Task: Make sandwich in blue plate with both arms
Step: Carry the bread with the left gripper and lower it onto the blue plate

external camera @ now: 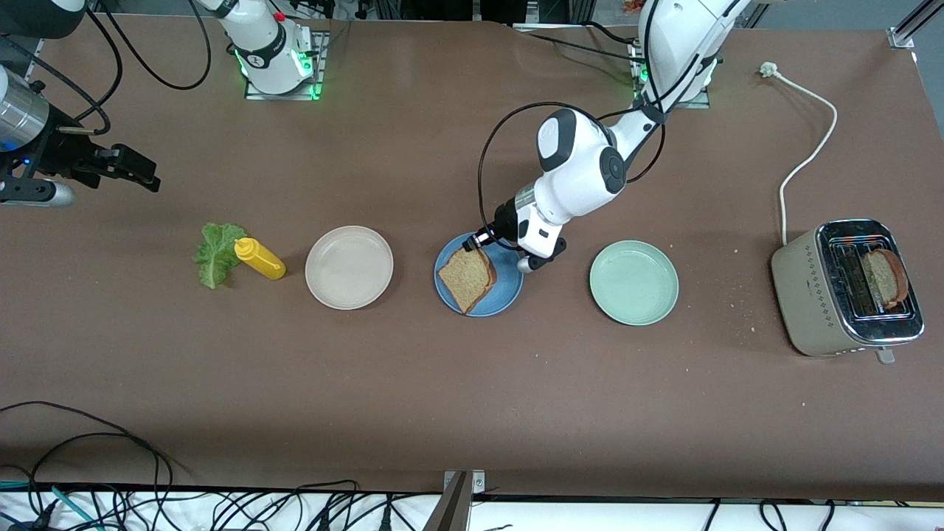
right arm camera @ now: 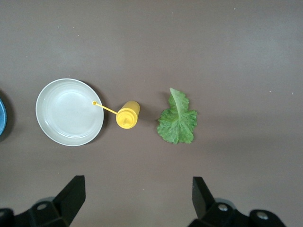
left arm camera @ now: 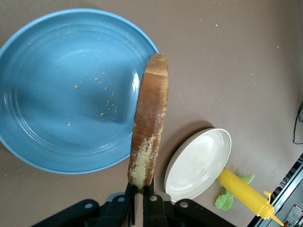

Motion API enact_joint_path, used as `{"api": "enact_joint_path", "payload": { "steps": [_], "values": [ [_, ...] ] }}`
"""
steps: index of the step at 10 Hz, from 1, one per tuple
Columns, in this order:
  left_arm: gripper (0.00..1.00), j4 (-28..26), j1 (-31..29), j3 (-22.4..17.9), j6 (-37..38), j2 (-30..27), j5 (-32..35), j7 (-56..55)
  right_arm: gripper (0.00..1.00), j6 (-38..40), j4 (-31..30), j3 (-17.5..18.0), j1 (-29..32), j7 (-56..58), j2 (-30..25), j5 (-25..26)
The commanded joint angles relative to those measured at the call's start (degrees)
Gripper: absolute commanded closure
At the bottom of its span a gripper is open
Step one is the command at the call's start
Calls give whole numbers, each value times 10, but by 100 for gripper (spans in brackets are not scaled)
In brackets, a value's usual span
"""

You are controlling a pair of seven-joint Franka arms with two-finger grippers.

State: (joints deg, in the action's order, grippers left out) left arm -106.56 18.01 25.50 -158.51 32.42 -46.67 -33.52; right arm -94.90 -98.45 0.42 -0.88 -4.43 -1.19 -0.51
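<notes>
A slice of bread [external camera: 467,278] is pinched by its crust edge in the left gripper [left arm camera: 138,198] and is held over the blue plate [external camera: 505,284] (crumbs are scattered on the plate's surface). The right gripper [right arm camera: 137,198] is held spread wide and empty above the table [external camera: 472,398] at the right arm's end, where that arm waits. The lettuce leaf [external camera: 214,253] lies on the table just beside the yellow bottle [external camera: 259,259], near the beige plate [external camera: 349,267]. A second slice [external camera: 883,279] is seen standing in the toaster [external camera: 807,295], with the green plate [external camera: 633,282] between toaster and blue plate.
</notes>
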Motion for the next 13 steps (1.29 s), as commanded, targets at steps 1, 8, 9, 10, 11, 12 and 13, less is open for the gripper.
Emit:
{"api": "enact_joint_path", "payload": {
  "steps": [1,8,9,10,11,12,13],
  "values": [
    [100,0,17,-7,-7,6,-18,1,0,14,13,0,-2,-4,13,9],
    [39,-4,13,-11,-4,10,-17,-3,0,11,16,2,-2,-3,28,9],
    [20,-14,11,-12,-3,9,-13,-8,0,10,16,3,-3,-4,31,9],
    [10,-23,11,-16,-1,7,-11,-8,0,11,16,3,-3,-7,31,8],
    [4,-37,8,-17,0,3,-10,-8,0,11,16,3,-3,-8,31,8],
    [0,-43,6,-18,13,2,-10,-8,0,10,16,3,-3,-9,36,8],
    [0,-47,3,-27,41,1,-6,-8,0,8,17,1,-1,0,43,3]
  ]
}}
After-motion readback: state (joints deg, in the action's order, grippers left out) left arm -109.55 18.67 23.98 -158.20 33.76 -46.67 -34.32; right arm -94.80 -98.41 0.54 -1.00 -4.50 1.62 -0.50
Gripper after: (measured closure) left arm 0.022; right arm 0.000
